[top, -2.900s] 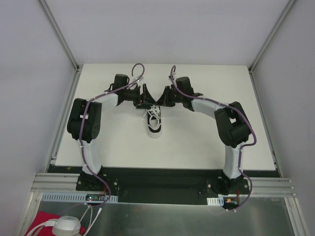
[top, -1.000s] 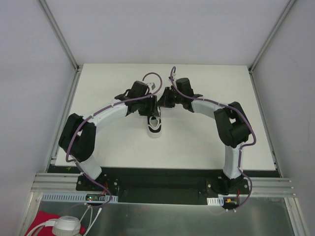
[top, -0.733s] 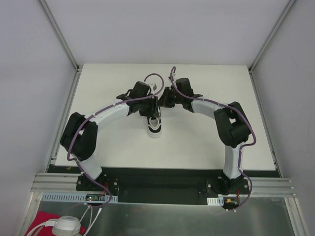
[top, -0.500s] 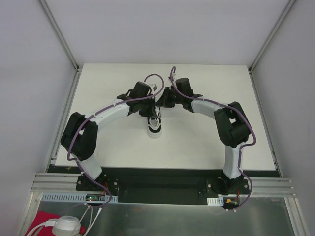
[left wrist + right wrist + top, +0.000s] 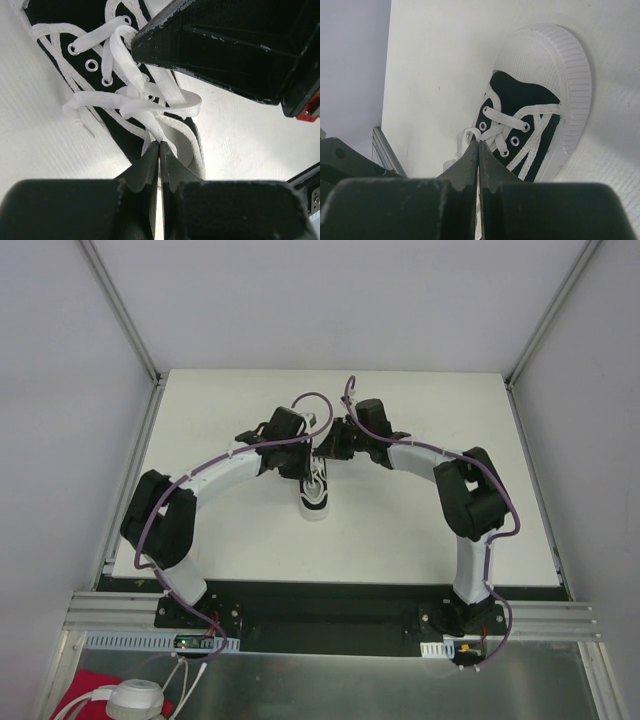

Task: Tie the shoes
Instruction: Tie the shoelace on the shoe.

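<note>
The left pincer (image 5: 159, 145) was shut tight, and one strand of the white laces (image 5: 125, 102) ran right into its tips. It hung just over the laced part of the shoe (image 5: 313, 500). The right pincer (image 5: 478, 145) was shut tight too, with a bit of lace pinched at its tips, and it came at the shoe from the other side. The two pincers were very close together above the shoe, one on each side of it. The laces were crossed in a loose tangle on top of the shoe. The little black shoe with its white toe lay flat on the white desk (image 5: 420, 530), toe pointing away from the arm bases.
</note>
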You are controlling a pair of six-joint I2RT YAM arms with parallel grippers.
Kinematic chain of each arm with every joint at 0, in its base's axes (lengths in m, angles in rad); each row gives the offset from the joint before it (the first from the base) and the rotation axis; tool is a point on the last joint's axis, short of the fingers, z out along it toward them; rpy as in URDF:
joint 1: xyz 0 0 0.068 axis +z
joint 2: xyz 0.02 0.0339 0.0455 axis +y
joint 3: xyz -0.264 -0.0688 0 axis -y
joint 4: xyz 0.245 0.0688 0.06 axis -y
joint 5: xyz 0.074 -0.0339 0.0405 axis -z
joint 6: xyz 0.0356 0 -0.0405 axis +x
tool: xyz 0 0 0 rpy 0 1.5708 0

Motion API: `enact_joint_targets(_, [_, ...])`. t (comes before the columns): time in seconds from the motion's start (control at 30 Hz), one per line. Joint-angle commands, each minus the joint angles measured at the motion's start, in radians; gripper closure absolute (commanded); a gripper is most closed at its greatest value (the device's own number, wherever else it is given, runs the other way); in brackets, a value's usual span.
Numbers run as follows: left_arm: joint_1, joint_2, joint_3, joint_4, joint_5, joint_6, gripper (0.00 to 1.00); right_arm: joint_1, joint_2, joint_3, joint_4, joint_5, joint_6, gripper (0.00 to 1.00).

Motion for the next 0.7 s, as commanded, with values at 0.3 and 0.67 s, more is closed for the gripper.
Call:
enact_joint_targets(0.3, [0.051, -0.159, -0.074, -0.027, -0.026, 0.008, 1.00, 0.006, 0.003, -0.011, 0.057, -0.023, 0.009, 0.99])
enact_joint_targets(0.67, [0.061, -0.170, -0.121, -0.027, -0.006, 0.019, 1.00, 0.007, 0.004, -0.012, 0.062, -0.023, 0.011, 0.99])
